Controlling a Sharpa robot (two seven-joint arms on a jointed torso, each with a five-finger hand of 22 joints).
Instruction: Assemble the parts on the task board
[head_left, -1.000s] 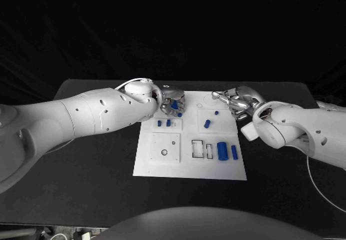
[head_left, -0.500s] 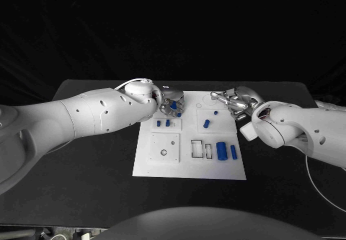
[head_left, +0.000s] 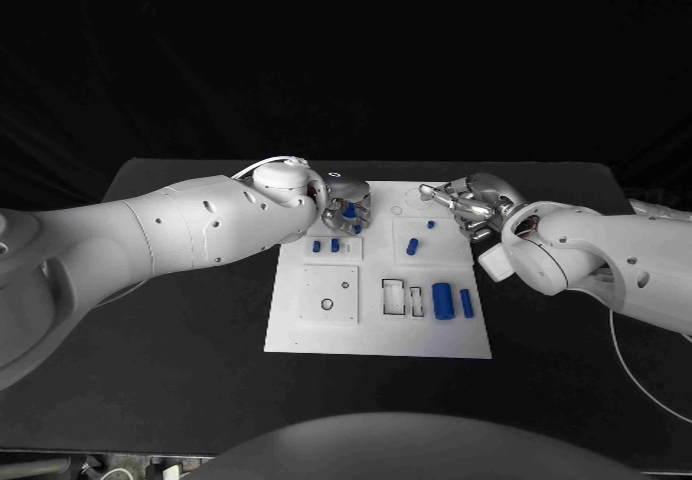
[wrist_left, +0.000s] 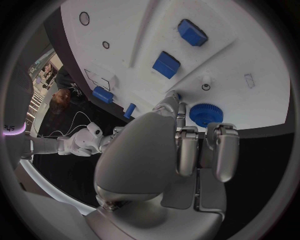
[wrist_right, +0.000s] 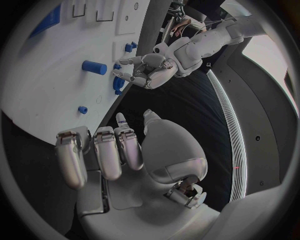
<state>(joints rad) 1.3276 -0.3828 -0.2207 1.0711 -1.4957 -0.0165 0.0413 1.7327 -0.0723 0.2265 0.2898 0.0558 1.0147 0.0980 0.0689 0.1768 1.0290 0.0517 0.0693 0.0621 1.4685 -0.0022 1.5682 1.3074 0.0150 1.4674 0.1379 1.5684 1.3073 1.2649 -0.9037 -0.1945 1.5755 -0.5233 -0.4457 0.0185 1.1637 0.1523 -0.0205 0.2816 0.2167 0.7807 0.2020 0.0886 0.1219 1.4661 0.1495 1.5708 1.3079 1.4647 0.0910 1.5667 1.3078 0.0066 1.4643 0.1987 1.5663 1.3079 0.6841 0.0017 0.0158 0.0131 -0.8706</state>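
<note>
The white task board (head_left: 378, 325) lies mid-table. My left hand (head_left: 343, 208) hovers over its far left corner, fingers curled down around a blue gear (wrist_left: 206, 114) that lies on the board near the edge. One fingertip (wrist_left: 176, 106) touches the gear's rim, but I cannot make out a firm grip. The right wrist view shows the same gear (wrist_right: 119, 83) under that hand (wrist_right: 147, 70). My right hand (head_left: 464, 205) floats over the board's far right corner, fingers apart and holding nothing. Blue parts lie on the board: two blocks (head_left: 327, 245), a cylinder (head_left: 414, 247), a small peg (head_left: 431, 225).
Two larger blue pieces (head_left: 453, 302) stand in the near right section beside open rectangular slots (head_left: 395, 297). A square plate with small holes (head_left: 330, 294) takes the near left. Black table (head_left: 173, 350) surrounds the board.
The blue gear under my left hand still lies on the board. Both hands have barely moved.
</note>
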